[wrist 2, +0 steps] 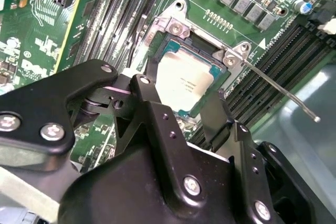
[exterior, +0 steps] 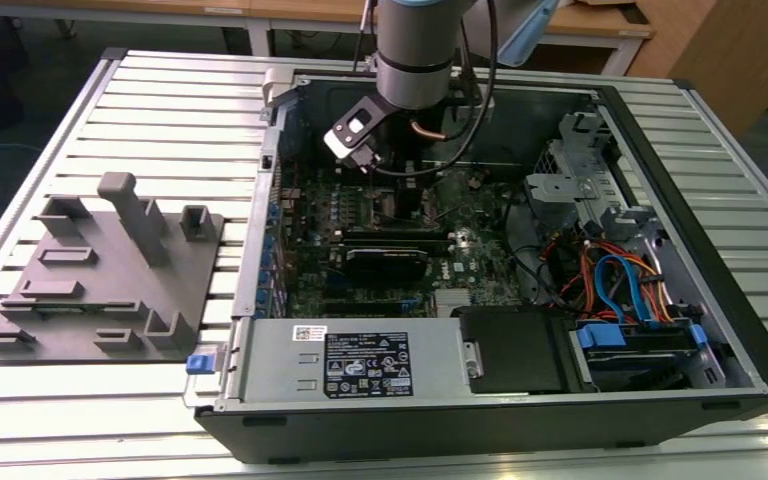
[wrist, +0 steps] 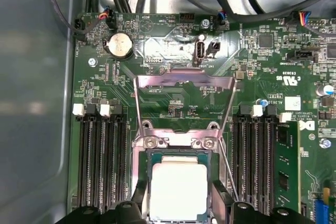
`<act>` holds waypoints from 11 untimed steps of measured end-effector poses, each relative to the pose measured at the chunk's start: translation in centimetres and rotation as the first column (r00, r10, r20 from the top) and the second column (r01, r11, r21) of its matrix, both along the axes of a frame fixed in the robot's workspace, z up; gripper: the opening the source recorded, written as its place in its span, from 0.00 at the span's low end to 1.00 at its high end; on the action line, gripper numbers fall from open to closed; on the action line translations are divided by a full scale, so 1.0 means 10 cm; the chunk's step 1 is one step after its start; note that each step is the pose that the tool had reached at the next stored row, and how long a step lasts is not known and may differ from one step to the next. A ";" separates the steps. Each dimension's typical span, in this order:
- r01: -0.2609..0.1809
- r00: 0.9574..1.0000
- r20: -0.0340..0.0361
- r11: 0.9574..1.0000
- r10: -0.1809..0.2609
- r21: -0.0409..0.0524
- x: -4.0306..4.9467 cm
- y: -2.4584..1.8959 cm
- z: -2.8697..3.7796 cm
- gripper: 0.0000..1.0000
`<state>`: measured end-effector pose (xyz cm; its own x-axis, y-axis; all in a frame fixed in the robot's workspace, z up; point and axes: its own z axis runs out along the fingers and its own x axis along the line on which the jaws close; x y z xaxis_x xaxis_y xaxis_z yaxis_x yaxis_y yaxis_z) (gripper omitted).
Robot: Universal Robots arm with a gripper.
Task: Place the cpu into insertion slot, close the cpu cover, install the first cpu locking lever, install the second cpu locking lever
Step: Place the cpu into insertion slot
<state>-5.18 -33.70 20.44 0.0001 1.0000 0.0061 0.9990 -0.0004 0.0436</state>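
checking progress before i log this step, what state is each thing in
cpu, seated in the insertion slot
cpu cover, flipped open, off the cpu
locking lever, unlatched, sticking out free
hand, low over the cpu
computer case, on its side, panel off

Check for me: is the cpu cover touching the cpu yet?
Apart. In the first wrist view the cpu cover stands swung back from its hinge, and the cpu lies with its visible top bare.

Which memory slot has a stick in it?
The slot farthest from the chip, on the side away from the grey case wall; it holds a green stick, the others are empty.
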 end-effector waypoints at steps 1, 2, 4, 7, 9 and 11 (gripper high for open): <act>0.000 1.000 0.000 1.000 0.000 0.000 0.000 0.000 0.011 0.59; 0.000 1.000 0.000 1.000 0.000 0.000 0.000 0.000 0.022 0.58; 0.000 1.000 0.000 1.000 0.000 0.000 0.000 0.000 0.041 0.51; 0.000 1.000 0.000 1.000 0.000 0.000 0.001 0.001 0.054 0.40; 0.000 1.000 0.000 1.000 0.000 0.000 0.001 0.001 0.054 0.34; 0.000 1.000 0.000 1.000 0.000 0.000 0.000 0.000 0.055 0.22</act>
<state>-5.18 -33.70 20.99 0.0001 1.0000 0.0062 0.9990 -0.0004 0.0437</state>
